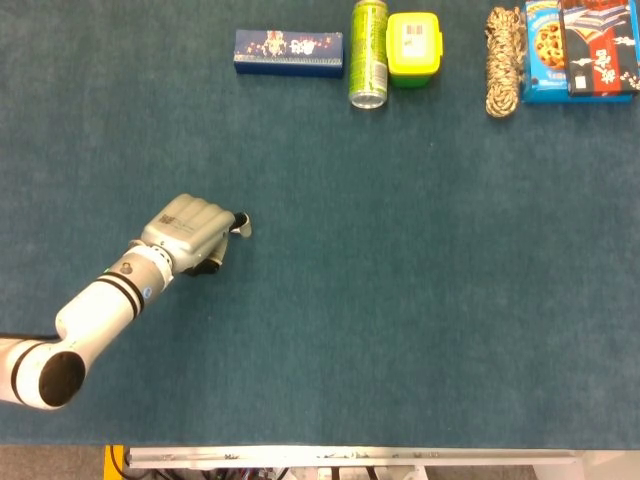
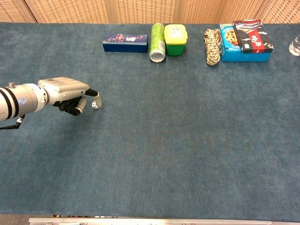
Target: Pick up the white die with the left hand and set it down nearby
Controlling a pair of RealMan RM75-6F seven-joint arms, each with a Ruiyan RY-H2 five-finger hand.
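Note:
The small white die [image 1: 243, 226] sits at a fingertip of my left hand [image 1: 190, 232], with a gap between it and the thumb. My other fingers are curled in under the palm. In the chest view the die [image 2: 95, 103] shows just right of the hand [image 2: 65, 91], low over the blue cloth at the table's left side. Whether the die touches the cloth I cannot tell. My right hand shows in neither view.
Along the far edge lie a dark blue box [image 1: 289, 52], a green can [image 1: 368, 53] on its side, a yellow-green tub [image 1: 414, 47], a coiled rope [image 1: 502, 60] and cookie boxes [image 1: 580, 50]. Blue cloth [image 1: 400, 300] covers the table.

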